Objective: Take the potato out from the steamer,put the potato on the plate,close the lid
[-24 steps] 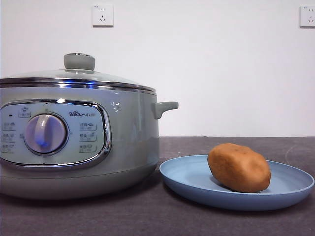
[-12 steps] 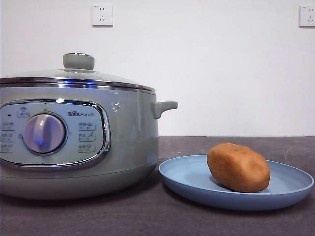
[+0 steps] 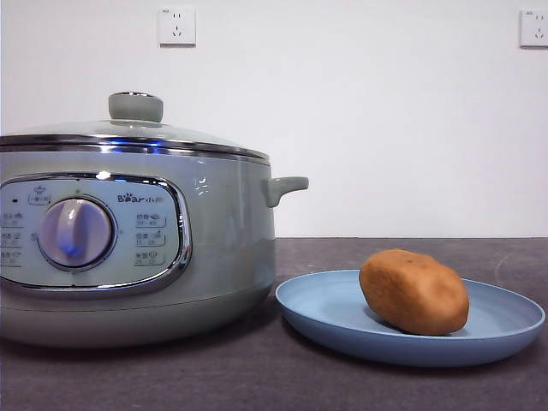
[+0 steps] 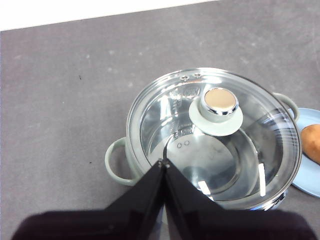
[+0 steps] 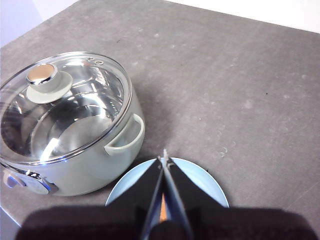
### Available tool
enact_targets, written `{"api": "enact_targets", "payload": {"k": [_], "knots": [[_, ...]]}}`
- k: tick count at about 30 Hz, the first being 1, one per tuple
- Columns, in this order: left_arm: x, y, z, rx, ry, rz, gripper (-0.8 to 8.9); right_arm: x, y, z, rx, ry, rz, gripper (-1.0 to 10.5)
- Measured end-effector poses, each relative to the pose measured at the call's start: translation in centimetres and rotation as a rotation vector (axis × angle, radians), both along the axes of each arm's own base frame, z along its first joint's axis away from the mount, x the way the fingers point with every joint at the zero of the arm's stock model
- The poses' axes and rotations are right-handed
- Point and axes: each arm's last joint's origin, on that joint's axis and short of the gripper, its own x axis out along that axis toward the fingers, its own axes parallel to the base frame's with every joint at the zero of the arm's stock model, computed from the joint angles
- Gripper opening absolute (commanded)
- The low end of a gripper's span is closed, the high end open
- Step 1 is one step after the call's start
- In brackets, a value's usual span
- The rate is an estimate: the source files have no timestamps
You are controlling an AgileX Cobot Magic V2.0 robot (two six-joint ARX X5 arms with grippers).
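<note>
Two black, tapered tools (image 4: 163, 163)

My left gripper (image 4: 164, 163) hung high over the table, its two black jaws pressed together. My right gripper (image 5: 164, 161) was raised as well, jaws closed tip to tip, holding nothing.

The steamer (image 3: 214, 248) has a smooth, soft-shiny green body that looks like plastic. Shiny metal frames its front panel (image 3: 94, 235), and the dial (image 3: 75, 233) is glossy. The lid (image 4: 215, 145), just beyond the tips of the left gripper (image 4: 163, 163), is clear glass with a bright steel rim. Its knob (image 4: 219, 102) has a shiny top, maybe metal. Inside, the pot looks like mirror-bright metal. The plate (image 3: 501, 330) is smooth and matt. The potato (image 3: 413, 291) has dull, slightly bumpy skin. The table (image 5: 240, 75) is dark grey, matt and a bit speckled. The right gripper (image 5: 164, 161) is matt black.
</note>
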Motion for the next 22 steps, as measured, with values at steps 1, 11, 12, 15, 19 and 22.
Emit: {"api": "enact_targets", "payload": {"k": [1, 11, 12, 15, 19, 22], "knots": [[0.1, -0.1, 0.0, 0.003, 0.004, 0.0, -0.03, 0.0, 0.0, 0.0, 0.0, 0.0, 0.0, 0.0], [-0.1, 0.5, 0.1, -0.059, -0.069, 0.053, -0.03, 0.0, 0.0, 0.0, 0.0, 0.0, 0.0, 0.0], [-0.1, 0.6, -0.1, -0.079, -0.102, 0.065, -0.03, 0.0, 0.0, 0.0, 0.0, 0.0, 0.0, 0.0], [0.1, 0.9, -1.6, -0.144, -0.224, 0.11, -0.03, 0.0, 0.0, 0.0, 0.0, 0.0, 0.0, 0.0], [1.2, 1.2, -5.7, -0.209, -0.379, 0.172, -0.03, 0.0, 0.0, 0.0, 0.0, 0.0, 0.0, 0.0], [1.7, 1.5, -9.5, -0.237, -0.452, 0.217, -0.03, 0.0, 0.0, 0.0, 0.0, 0.0, 0.0, 0.0]]}}
